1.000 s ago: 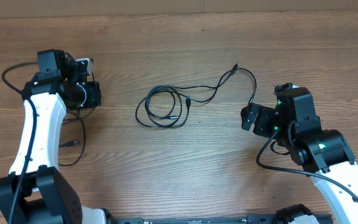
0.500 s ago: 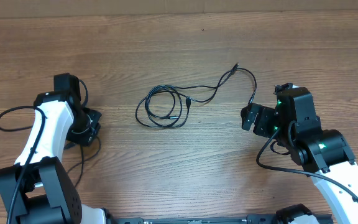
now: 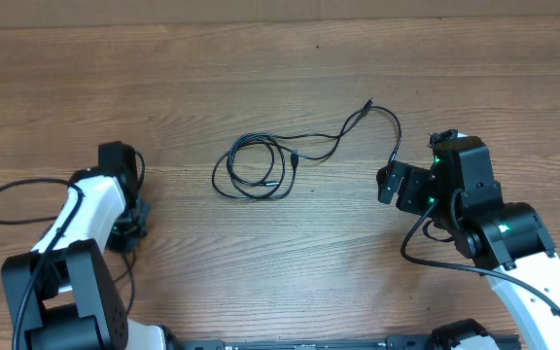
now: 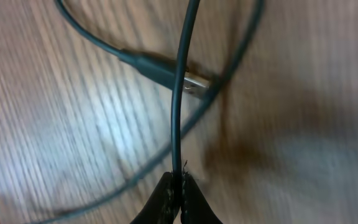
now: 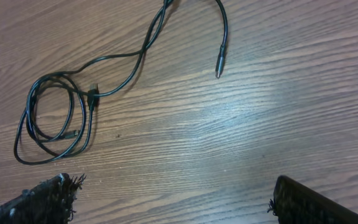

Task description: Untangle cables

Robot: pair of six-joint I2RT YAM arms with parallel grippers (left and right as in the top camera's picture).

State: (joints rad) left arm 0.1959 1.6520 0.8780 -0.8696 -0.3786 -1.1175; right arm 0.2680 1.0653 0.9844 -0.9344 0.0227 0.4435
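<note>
Since a second ago, your left arm point(image 3: 87, 206) has swung from the far-left of the table point(image 3: 290, 282) toward its near edge. The left claw point(image 4: 179, 190) is clamped shut on one thin cord point(image 4: 178, 106), with a plug point(image 4: 194, 83) lying behind it. The remaining cables point(image 3: 253, 167) lie unmoved at centre, coiled. The right claw point(image 5: 173, 202) hangs beside them, fully open and empty. Treat one cord as drawn aside; the central coil is not yet untangled.
</note>
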